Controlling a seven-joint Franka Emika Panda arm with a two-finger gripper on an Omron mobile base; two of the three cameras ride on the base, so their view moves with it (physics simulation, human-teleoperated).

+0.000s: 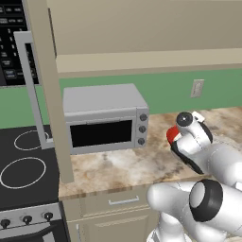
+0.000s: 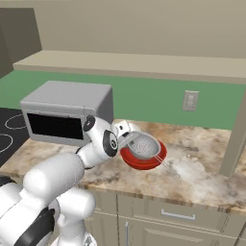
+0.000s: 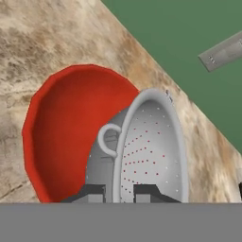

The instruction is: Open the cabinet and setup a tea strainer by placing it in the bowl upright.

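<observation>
The hand (image 3: 119, 191) pinches the tea strainer's (image 3: 151, 151) rim, seemingly over the bowl (image 3: 66, 137).

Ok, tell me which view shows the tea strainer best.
Hand view: the tea strainer looms close, perforations clear, tilted over the bowl. The right base view shows it smaller; in the left base view I can't make it out.

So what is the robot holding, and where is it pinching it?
The gripper is shut on the tea strainer, pinching its rim, over the red bowl.
</observation>
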